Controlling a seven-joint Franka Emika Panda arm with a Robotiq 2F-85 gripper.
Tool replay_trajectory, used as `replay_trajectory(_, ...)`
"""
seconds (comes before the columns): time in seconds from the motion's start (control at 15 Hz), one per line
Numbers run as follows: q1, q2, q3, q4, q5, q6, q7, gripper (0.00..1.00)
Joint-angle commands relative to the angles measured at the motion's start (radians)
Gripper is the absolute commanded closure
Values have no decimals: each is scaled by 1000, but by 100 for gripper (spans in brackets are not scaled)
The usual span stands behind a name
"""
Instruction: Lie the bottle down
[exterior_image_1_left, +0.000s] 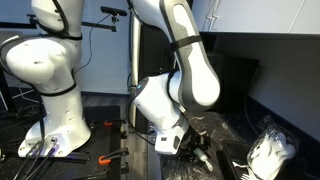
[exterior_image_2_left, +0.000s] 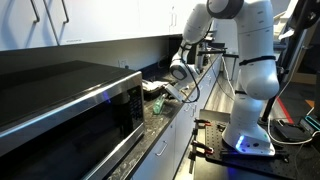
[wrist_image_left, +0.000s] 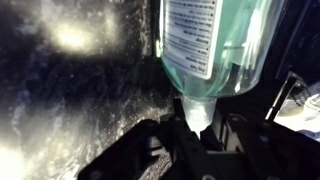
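- Here, in an exterior view, the white arm (exterior_image_1_left: 190, 70) bends down over a dark countertop (exterior_image_1_left: 235, 135). The gripper (exterior_image_1_left: 192, 150) sits low against that dark surface, and its jaws blur into it. Only the bottle's pale neck can be made out from this side. A crumpled white object (exterior_image_1_left: 270, 152) lies near the right edge, partly cut off.
- In an exterior view along the counter, a microwave (exterior_image_2_left: 70, 110) fills the near left, under pale cabinets (exterior_image_2_left: 100, 25). The gripper (exterior_image_2_left: 172, 92) hangs just above the countertop (exterior_image_2_left: 165, 128), too small to show its jaws. A greenish shape below it may be the bottle (exterior_image_2_left: 157, 104), but this is uncertain.
- In the wrist view, the bottle (wrist_image_left: 215, 50) is clear and holds teal liquid. It carries a white printed label (wrist_image_left: 190, 35), and its upper end is cut off by the frame.
- Its pale neck lies inside the gripper (wrist_image_left: 198, 125), whose dark fingers (wrist_image_left: 172, 140) appear pressed on it from both sides. The speckled countertop (wrist_image_left: 70, 90) shows glare behind it, and whether the bottle touches it cannot be told.
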Motion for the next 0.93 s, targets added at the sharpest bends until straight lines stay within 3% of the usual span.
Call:
replay_trajectory(0.0, 46, -29, 0, 1, -8, 97, 31, 45)
replay_trajectory(0.13, 73, -59, -2, -7, -10, 166, 27, 41)
replay_trajectory(0.53, 97, -152, 54, -21, -8, 441, 26, 0)
replay_trajectory(0.87, 86, -174, 98, -6, 0, 540, 40, 0)
